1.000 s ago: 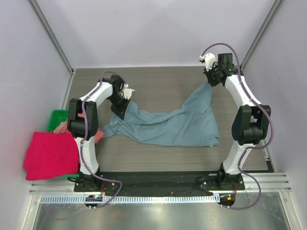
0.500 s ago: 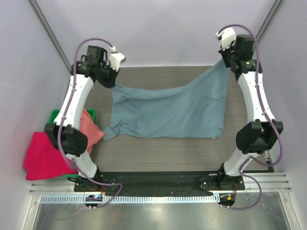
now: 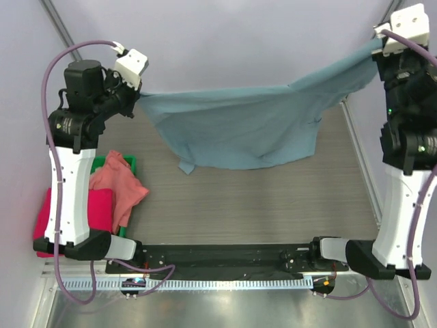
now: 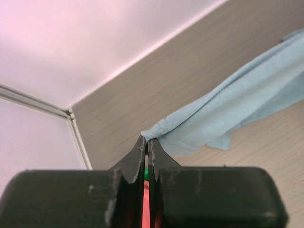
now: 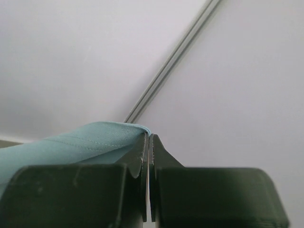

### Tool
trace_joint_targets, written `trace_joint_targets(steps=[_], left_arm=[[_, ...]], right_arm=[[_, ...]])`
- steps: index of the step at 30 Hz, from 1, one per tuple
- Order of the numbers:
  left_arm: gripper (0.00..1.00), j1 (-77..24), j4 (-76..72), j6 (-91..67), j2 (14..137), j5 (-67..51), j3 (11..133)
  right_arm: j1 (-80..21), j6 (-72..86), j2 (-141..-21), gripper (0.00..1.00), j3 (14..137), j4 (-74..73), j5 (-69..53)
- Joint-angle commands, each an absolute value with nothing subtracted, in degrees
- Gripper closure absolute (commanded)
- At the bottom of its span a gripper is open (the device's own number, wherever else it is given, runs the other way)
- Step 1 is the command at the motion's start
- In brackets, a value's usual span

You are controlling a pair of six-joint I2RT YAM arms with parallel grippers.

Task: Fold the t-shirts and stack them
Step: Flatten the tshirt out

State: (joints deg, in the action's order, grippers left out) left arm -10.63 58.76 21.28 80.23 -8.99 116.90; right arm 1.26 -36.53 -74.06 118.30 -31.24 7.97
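Both arms have climbed since half a second ago, and the slate-blue t-shirt (image 3: 239, 126) has come up off the counter (image 3: 273, 205) with them; it is now slung between them.

From the top camera, the left tool (image 3: 140, 96) sits at about 10 o'clock and the right tool (image 3: 377, 58) at about 2 o'clock. Each is clenched on an upper corner of the blue shirt. The cloth sags between them across 12 o'clock, with one small flap dangling lowest toward the left. We cannot tell whether that flap is clear of the counter. At 8 o'clock the salmon-pink t-shirt (image 3: 116, 181) lies crumpled over the green bin (image 3: 132, 162), touching the crimson-pink t-shirt (image 3: 101, 212) beside it. Only the crimson-pink one is folded yet.

From the left wrist, the fingers are pressed together on a narrow bit of hem, and the shirt trails away toward 3 o'clock over the counter.

From the right wrist, the fingers are likewise closed on a folded edge of blue cloth, which runs off toward 9 o'clock.

We judge the main risk to be the thin bite at each corner. If the arms spread further, the tension could pull the hem out of one tool and drop the shirt in a heap. The dangling flap could also catch and tuck under as we lower the shirt, leaving a crease that spoils the fold.
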Motion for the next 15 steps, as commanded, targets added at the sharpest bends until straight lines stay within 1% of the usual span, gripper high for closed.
trace_joint_targets(steps=[1,9,15], left_arm=[[1.00,-10.37,55.55,20.04,77.35,-7.29,121.45],[1.00,-10.46,56.69,18.72,71.46,-8.35,126.20],[1.00,-10.46,54.58,20.12,68.91,-7.39,132.87]], right_arm=[[1.49,-38.32,-71.02,0.99,120.58,-29.00,10.63],[1.49,-40.17,-62.94,0.99,124.62,-29.27,11.16],[1.49,-43.06,-63.19,0.99,133.67,-29.09,11.69]])
